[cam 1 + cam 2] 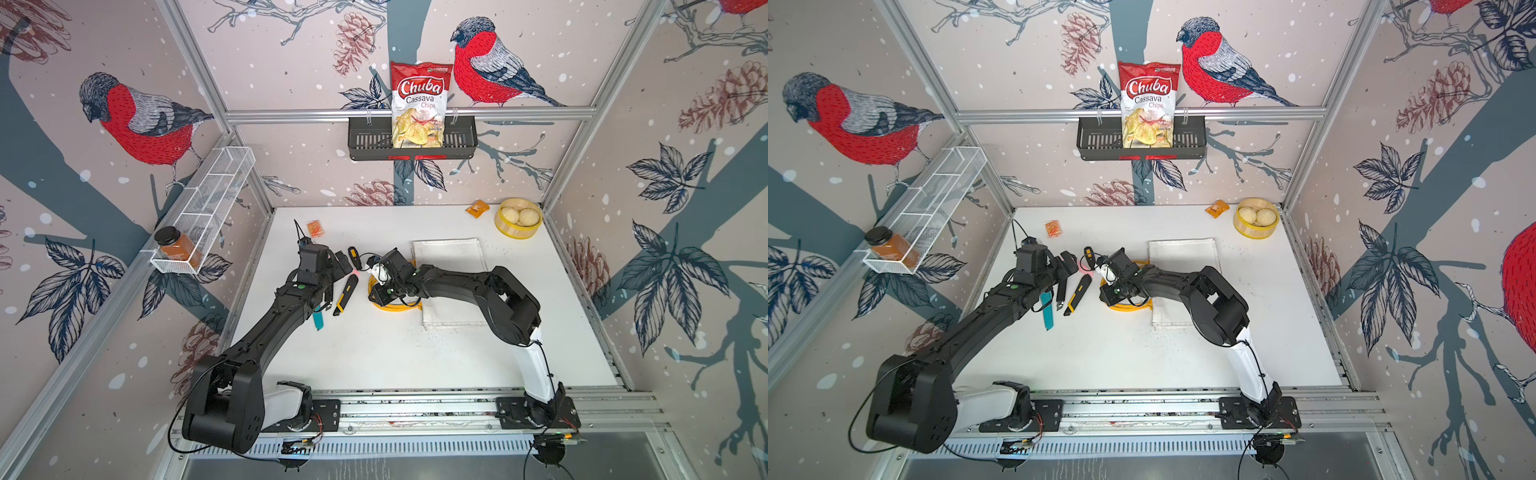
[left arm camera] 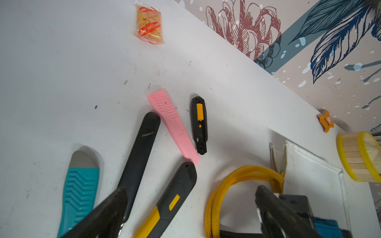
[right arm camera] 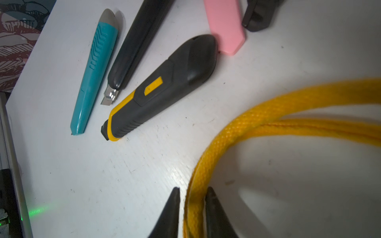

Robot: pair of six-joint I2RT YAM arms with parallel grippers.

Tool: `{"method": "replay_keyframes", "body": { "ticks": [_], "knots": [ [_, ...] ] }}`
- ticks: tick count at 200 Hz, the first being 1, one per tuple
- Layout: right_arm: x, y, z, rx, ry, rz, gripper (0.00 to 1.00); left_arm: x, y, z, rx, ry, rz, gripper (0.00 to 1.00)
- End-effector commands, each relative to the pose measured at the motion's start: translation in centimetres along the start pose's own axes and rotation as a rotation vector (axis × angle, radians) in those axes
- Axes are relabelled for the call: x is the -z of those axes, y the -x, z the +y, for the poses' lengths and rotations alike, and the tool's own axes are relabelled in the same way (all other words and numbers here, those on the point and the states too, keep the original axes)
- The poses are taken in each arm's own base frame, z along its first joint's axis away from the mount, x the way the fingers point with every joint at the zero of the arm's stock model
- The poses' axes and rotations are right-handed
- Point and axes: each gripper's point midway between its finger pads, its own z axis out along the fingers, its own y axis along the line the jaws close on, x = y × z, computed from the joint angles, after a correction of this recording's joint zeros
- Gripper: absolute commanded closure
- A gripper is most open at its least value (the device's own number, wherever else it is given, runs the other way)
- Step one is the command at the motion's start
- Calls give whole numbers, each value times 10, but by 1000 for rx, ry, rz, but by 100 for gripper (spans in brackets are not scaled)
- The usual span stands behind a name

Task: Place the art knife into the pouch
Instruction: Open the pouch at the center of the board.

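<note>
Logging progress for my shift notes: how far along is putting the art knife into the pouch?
Done: nothing yet; the pouch lies flat on the table. In hand: the right hand pinches its yellow handle, apparently to lift it open; the left hand hangs open above the knives, none held. Left: grasp a knife, carry it over, drop it in.

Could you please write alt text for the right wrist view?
The right end effector straddles the pouch's yellow loop handle. Beyond, on the white table, lie a teal knife, a black knife with its blade tip out, a grey-and-yellow knife and part of a pink knife.
</note>
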Motion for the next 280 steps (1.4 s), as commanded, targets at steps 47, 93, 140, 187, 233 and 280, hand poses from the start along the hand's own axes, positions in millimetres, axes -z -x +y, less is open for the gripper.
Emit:
{"method": "replay_keyframes", "body": {
  "ticks": [47, 93, 140, 187, 233, 280],
  "knots": [
    [9, 11, -3, -13, 18, -42, 100, -4, -3, -7, -13, -42, 18, 3],
    [48, 45, 0, 0, -2, -139, 100, -5, -15, -25, -19, -108, 43, 3],
    [110, 83, -18, -30, -83, -252, 100, -15, -52, -57, 45, -246, 113, 3],
    [187, 110, -23, -14, -186, -374, 100, -37, -85, -76, 71, -275, 221, 3],
    [259, 119, -25, 2, -259, -486, 100, -41, -85, -87, 91, -302, 220, 3],
    [315, 133, -4, 53, -259, -611, 100, -46, -65, -133, 51, -360, 199, 3]
  ]
}}
